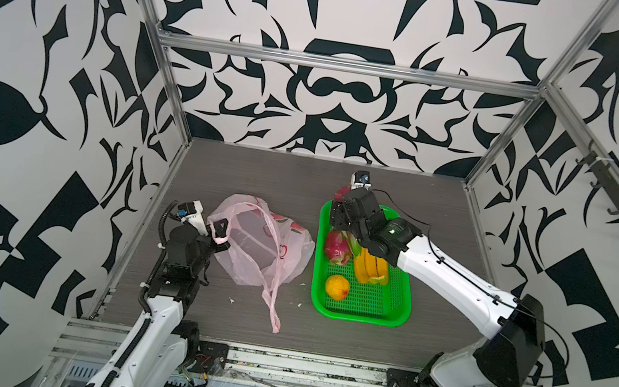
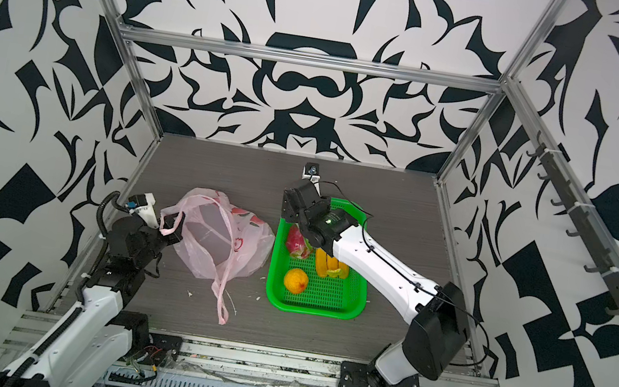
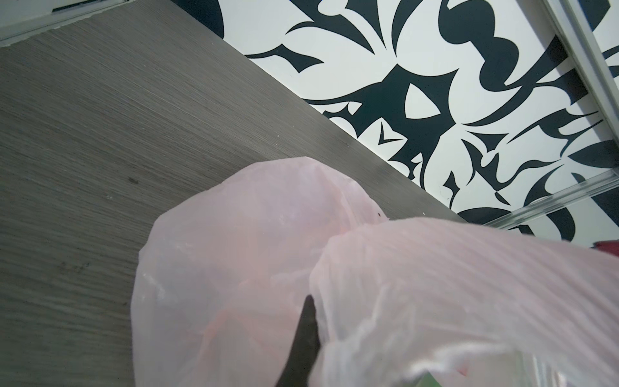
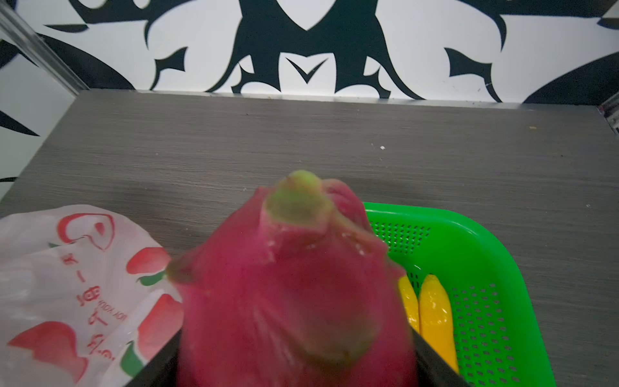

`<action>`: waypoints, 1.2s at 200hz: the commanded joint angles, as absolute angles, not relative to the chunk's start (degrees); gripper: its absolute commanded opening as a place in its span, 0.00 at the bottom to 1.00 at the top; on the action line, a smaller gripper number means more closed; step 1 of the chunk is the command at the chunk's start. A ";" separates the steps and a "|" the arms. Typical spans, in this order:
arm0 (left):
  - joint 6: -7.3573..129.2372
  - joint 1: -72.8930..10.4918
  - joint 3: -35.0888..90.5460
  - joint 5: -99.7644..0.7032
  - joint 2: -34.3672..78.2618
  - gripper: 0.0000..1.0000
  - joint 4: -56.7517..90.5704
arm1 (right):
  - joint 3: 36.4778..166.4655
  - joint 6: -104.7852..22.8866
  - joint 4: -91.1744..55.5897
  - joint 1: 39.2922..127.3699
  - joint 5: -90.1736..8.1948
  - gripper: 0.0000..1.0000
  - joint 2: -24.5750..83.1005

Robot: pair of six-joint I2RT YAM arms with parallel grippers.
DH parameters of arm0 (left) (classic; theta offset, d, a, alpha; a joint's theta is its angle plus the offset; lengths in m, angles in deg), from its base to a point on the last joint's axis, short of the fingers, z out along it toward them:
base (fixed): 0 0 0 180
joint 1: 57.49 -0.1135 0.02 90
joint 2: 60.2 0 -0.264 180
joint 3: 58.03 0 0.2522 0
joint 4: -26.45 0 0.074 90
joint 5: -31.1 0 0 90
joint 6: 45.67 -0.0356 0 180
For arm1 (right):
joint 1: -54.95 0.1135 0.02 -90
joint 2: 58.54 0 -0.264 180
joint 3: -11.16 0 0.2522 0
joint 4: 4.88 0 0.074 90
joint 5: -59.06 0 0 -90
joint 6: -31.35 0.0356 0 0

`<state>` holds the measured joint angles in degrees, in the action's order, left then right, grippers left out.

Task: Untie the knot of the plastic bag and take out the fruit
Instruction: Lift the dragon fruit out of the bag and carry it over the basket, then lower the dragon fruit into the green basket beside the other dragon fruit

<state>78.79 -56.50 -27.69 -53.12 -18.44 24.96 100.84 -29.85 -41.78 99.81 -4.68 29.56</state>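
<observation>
Where the right gripper (image 4: pixel 296 355) takes hold, the jaws stand wide apart and clamp the held dragon fruit (image 4: pixel 284 284) across its body, with a dark finger (image 4: pixel 438 368) on each flank. The green stem end points away from the wrist. The fruit is blurred in the right wrist view.

Landmark: the green basket (image 1: pixel 364 317), perforated, on the grey table (image 1: pixel 259 178). The held fruit hangs over the basket's far corner, on the bag side.

Inside the basket:
- The second dragon fruit (image 1: pixel 337 247) lies toward the far end, partly hidden under the right arm.
- The bananas (image 1: pixel 369 269) lie just beside it, on the side away from the bag.
- The round orange fruit (image 1: pixel 337 287) sits nearer the basket's front rim, close to the bananas.

Left gripper (image 1: pixel 221 238): the jaws are pressed fully together, pinching a strand of the plastic bag (image 1: pixel 257 249) at its mouth, on the side away from the basket. The bag lies slumped and see-through, just beside the basket's left wall. Whether they touch cannot be told. The bag's mouth gapes open. One long handle loop (image 1: pixel 273 306) trails loose over the table, its tip nearer the front than the basket's front rim.
</observation>
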 commanded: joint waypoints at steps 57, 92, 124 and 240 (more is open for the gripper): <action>78.05 -56.61 -29.16 -53.20 -19.23 0.00 23.76 | 98.05 -27.30 -39.79 96.30 -3.91 0.10 31.58; 78.05 -56.61 -28.98 -53.25 -19.08 0.00 23.70 | 96.68 -26.57 -39.44 95.47 -4.43 0.10 32.51; 78.06 -56.61 -28.80 -53.32 -19.24 0.00 23.50 | 96.20 -26.27 -39.89 95.04 -4.51 0.10 33.31; 78.79 -56.61 -28.80 -52.64 -17.48 0.00 25.16 | 90.12 -24.72 -41.54 92.44 -2.74 0.10 29.00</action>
